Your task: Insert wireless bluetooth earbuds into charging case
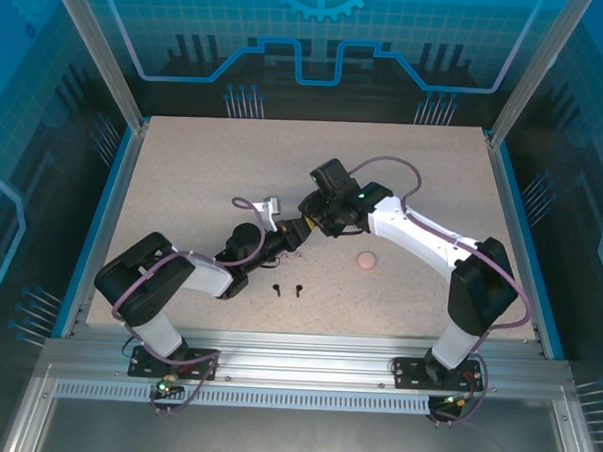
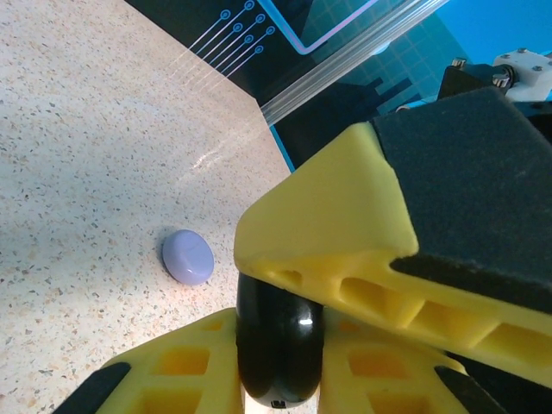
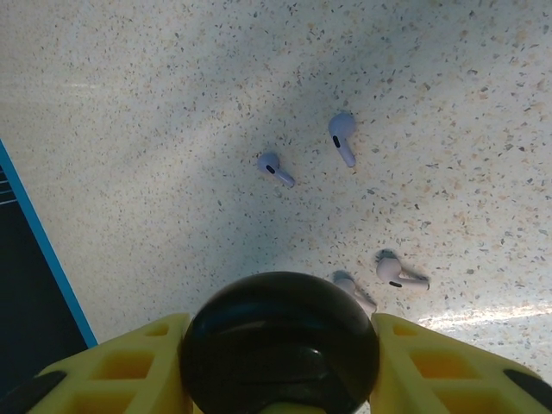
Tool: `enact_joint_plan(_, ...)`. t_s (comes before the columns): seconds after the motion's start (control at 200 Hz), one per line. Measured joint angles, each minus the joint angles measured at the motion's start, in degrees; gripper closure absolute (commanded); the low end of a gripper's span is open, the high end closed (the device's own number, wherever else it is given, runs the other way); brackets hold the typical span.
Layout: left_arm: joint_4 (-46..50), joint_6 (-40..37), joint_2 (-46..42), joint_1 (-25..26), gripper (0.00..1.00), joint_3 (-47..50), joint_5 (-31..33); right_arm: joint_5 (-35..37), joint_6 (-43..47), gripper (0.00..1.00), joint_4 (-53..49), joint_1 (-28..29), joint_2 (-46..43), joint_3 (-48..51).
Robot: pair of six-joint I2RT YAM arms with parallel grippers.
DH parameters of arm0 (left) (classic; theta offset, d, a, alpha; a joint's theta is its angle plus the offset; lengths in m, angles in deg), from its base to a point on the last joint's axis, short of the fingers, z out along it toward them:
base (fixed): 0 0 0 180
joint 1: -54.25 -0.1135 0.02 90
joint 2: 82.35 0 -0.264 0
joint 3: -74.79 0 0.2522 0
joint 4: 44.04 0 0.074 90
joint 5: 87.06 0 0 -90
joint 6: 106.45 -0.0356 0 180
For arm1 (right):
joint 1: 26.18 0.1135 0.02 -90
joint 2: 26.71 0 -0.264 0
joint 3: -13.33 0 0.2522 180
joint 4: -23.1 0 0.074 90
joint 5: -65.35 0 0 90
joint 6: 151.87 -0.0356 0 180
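Left tool (image 2: 274, 317) clamps black case (image 2: 280, 358) standing edgewise.

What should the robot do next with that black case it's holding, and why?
Probably pry the black case open. The left gripper is clamped on it, the right gripper has a finger on each side of it, it looks shut, and two black earbuds lie loose on the table.

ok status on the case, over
left gripper shut on black case. right gripper flanking it, grip unclear. black earbuds loose on table. lavender earbuds, pink earbuds scattered nearby.
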Motion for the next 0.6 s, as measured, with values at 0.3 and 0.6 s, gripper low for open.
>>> enact_joint_plan(0.3, 4.0, -0.6, -3.0, 0.2, 0.94, 0.0, -0.4, 1.3, 3.3, 0.17, 0.1, -0.7, -4.5, 0.3)
enact_joint_plan(0.6, 21.6, -7.4, -15.9, 0.1, 0.95, -4.3, -7.5, 3.0, 18.8, 0.15, 5.0, -5.3, -20.4, 10.5)
